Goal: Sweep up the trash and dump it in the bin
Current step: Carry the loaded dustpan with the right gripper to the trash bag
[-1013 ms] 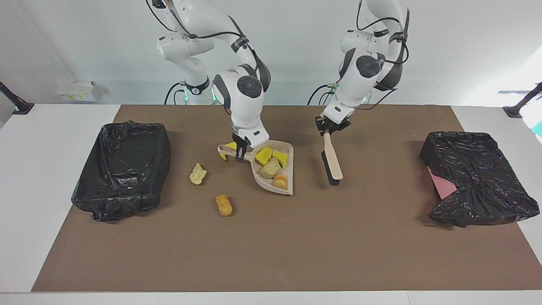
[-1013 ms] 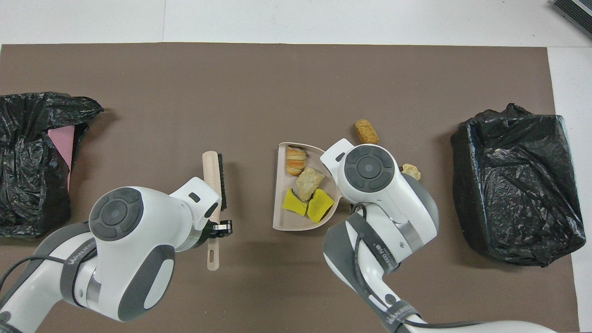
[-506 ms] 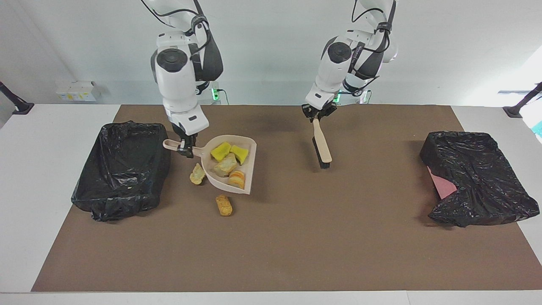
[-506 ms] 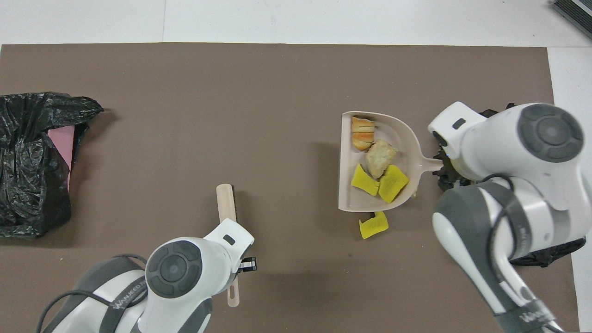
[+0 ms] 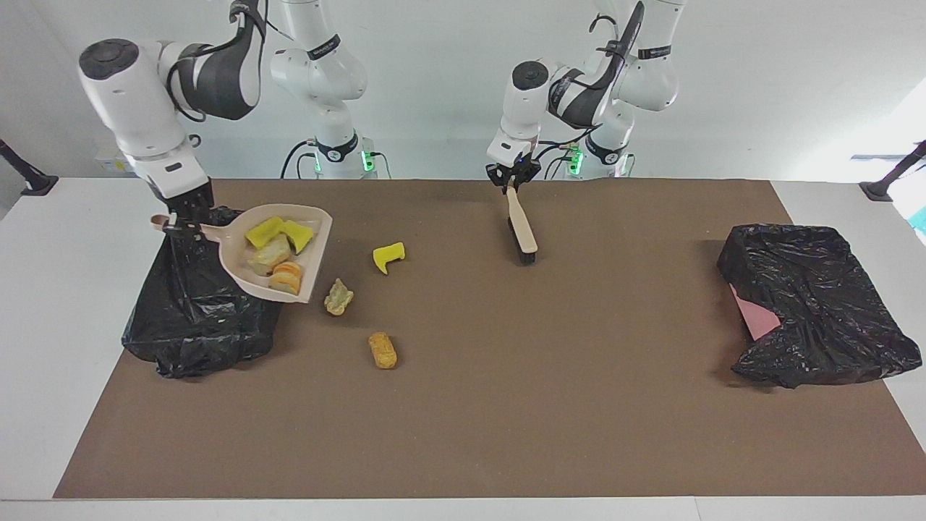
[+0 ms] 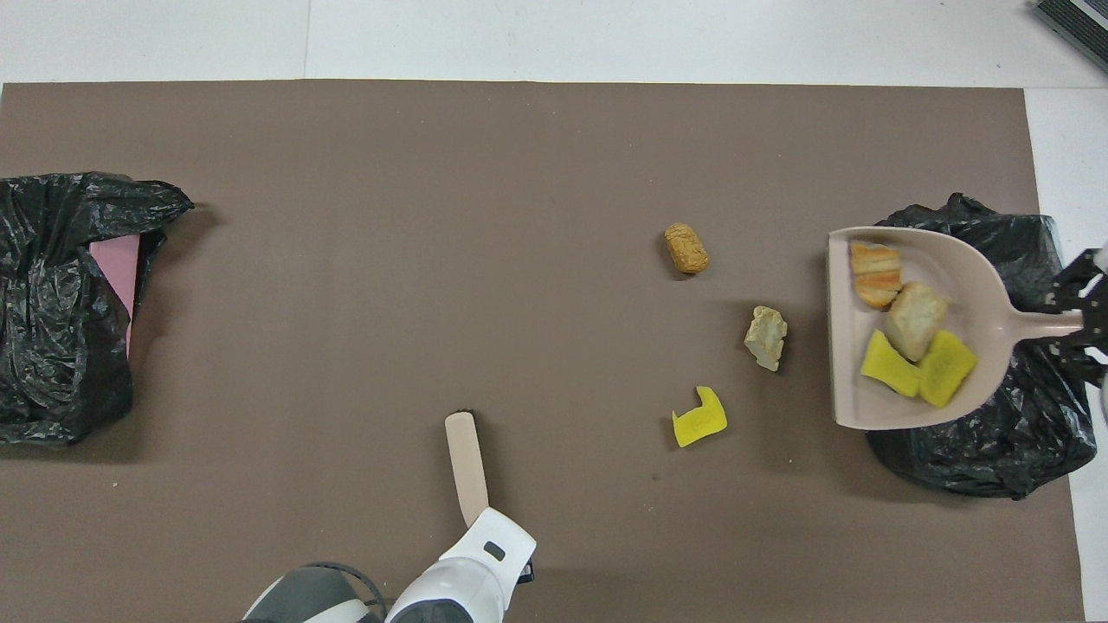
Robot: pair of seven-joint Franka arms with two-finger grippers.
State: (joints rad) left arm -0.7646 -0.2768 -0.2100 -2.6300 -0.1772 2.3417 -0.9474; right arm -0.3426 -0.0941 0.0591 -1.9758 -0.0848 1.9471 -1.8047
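The right hand, clenched on the dustpan handle, holds its load of trash over the bin; tipping should wait until the pan's mouth clears the rim. The left hand grips the brush, waiting. Three scraps lie on the table.

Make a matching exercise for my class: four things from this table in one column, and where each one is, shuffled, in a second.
Things:
1. dustpan
2. brush
3. yellow sponge chunk
4. pink sheet

Places:
A. lying loose on the brown mat
B. held by the left tool
C. poking out of the crumpled black bag
D. held over the lined bin by the right tool

Pairs: 1-D, 2-B, 3-A, 4-C
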